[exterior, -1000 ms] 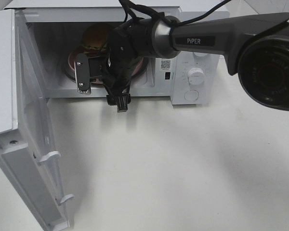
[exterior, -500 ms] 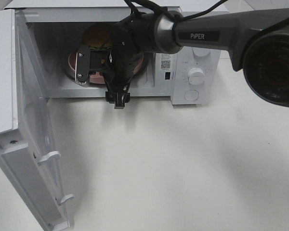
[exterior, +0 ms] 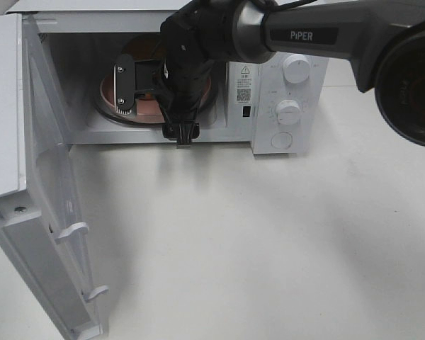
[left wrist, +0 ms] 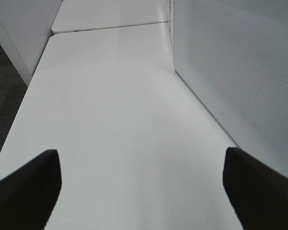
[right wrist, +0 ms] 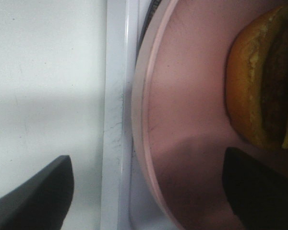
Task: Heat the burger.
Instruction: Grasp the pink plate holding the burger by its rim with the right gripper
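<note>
Burger [right wrist: 264, 81] sits on the pink plate [right wrist: 182, 96] inside the microwave [exterior: 283, 78], just beyond the right gripper [exterior: 138, 88], which hangs wide open and empty over the plate's front rim; left gripper [left wrist: 144, 191] open, outside the microwave.

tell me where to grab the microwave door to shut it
Take the microwave door by its free outer edge, coming from the left side. It stands swung wide open, hinged at the left of the cavity, so a push there swings it closed most easily.
</note>
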Action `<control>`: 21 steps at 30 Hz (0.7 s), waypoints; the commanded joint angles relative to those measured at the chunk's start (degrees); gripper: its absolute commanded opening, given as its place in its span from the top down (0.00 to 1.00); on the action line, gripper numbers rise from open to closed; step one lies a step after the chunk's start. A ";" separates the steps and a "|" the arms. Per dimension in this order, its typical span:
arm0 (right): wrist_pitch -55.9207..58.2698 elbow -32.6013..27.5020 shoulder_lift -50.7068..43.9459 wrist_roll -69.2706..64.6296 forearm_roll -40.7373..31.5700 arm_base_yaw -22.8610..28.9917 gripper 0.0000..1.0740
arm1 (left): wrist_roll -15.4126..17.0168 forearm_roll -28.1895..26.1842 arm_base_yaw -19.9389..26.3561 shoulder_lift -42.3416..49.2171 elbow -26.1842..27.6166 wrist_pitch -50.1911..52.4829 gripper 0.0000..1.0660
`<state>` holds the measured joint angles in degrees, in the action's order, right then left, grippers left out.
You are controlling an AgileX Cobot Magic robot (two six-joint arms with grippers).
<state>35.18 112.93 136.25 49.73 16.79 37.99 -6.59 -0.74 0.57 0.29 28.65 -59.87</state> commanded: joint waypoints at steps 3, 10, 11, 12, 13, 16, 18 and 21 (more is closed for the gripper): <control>-2.75 0.00 -0.63 -0.29 0.69 0.23 0.24 | 0.40 0.06 0.17 1.20 -0.23 0.46 0.21; -5.27 0.00 2.01 -0.11 1.43 0.06 0.24 | 0.40 0.06 0.17 1.20 -0.23 0.46 0.21; -5.27 0.00 2.01 -0.11 1.43 0.06 0.24 | 0.40 0.06 0.17 1.20 -0.23 0.46 0.21; -5.96 0.00 2.69 -0.11 1.43 0.06 0.25 | 0.40 0.06 0.17 1.20 -0.23 0.46 0.21; -6.53 0.00 3.15 -0.11 1.32 -0.23 0.25 | 0.40 0.06 0.17 1.20 -0.23 0.46 0.21; -6.76 0.00 3.44 0.00 0.86 -0.23 0.26 | 0.40 0.06 0.17 1.20 -0.23 0.46 0.21; -6.42 0.00 4.13 -0.06 0.52 -0.23 0.32 | 0.40 0.06 0.17 1.20 -0.23 0.46 0.21; -6.13 0.00 4.13 -0.06 0.52 -0.23 0.40 | 0.40 0.06 0.17 1.20 -0.23 0.46 0.21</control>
<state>28.82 112.93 140.09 49.73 17.42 37.93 -6.59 -0.74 0.57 0.29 28.65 -59.87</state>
